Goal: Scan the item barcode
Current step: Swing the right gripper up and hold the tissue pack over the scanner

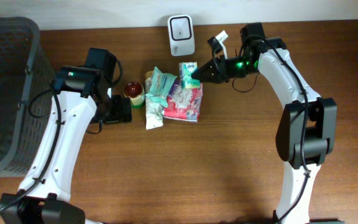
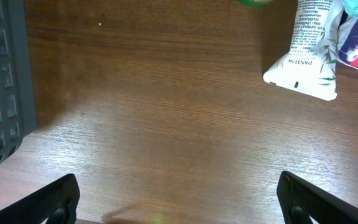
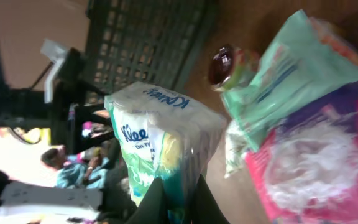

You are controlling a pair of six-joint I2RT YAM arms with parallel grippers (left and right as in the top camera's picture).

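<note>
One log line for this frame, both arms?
right gripper: shut on tissue pack | left gripper: open, empty, over bare table | tissue pack: between item pile and scanner

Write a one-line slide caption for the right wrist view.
Right gripper shut on a Kleenex tissue pack, with packets and a dark basket behind.

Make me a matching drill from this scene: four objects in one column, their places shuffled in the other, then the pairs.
1. tissue pack
2. white tube
3. basket
4. scanner

A. far edge of the table
B. left edge of the table
C. gripped by the right end effector
D. lying flat on the table

Pairs: 1-C, 2-D, 3-B, 4-A
</note>
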